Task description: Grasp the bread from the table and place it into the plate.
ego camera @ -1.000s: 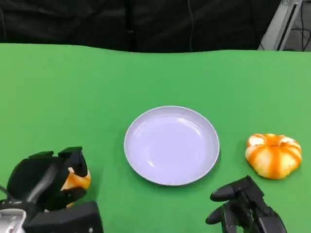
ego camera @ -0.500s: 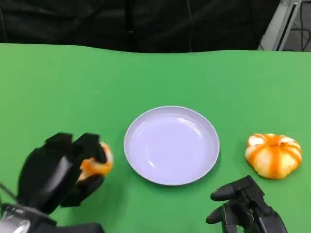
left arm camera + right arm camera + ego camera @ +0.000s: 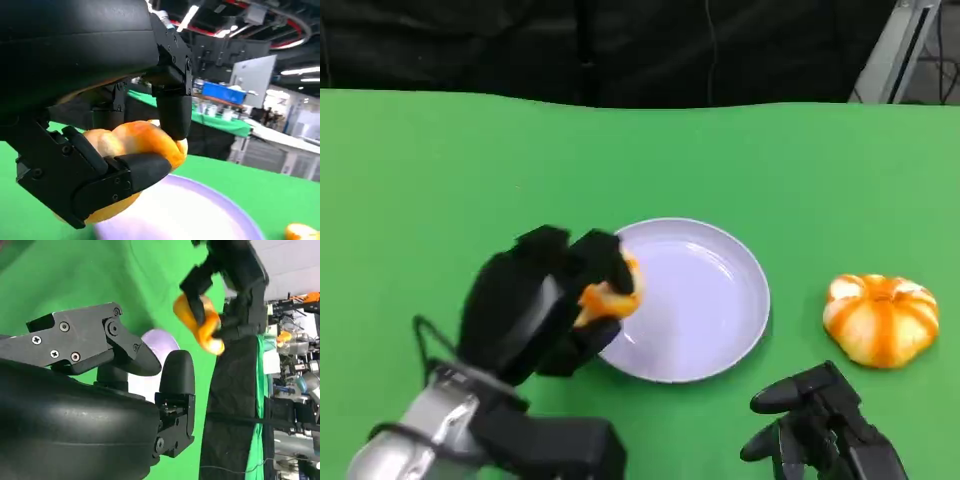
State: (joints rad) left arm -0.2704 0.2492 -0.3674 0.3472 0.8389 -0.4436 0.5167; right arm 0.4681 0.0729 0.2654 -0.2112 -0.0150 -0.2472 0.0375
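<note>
Your left hand (image 3: 545, 300) holds one bread (image 3: 608, 296) over the plate's (image 3: 720, 300) left rim. A second bread (image 3: 881, 320) lies right of the plate, behind your right hand (image 3: 815, 425).

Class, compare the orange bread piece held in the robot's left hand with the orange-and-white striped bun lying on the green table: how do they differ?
The held orange bread piece is gripped in the left hand above the white round plate's edge; the striped round bun rests untouched on the green table, right of the plate. The held piece looks smaller and mostly hidden; the bun shows fully. Both are orange.
</note>
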